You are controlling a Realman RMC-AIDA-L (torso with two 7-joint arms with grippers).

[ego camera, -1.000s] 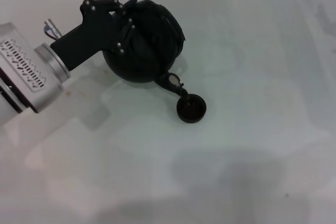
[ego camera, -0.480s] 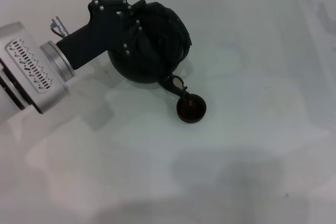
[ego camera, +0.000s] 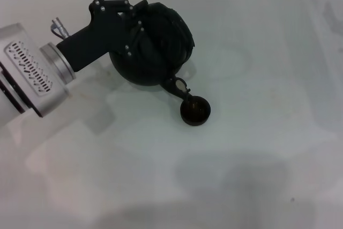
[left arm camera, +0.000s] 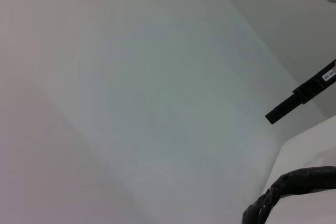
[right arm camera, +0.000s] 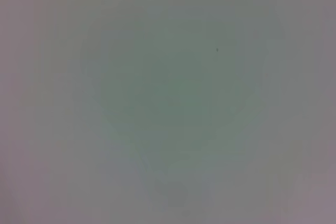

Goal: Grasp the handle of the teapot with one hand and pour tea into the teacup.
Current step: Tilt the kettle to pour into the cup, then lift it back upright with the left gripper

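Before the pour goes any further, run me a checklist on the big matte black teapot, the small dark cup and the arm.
1. Left gripper at the arched handle over the large round matte black teapot: ok, though the finger closure itself is hidden.
2. Teapot tipped toward the cup: ok, it leans spout-down.
3. Short spout lined up over the small round dark handleless teacup: ok, its tip sits at the cup's rim.
4. Cup upright on the white table: ok.
5. Tea level in the cup: cannot tell.
6. Right gripper out of the way: ok, absent from the head view.
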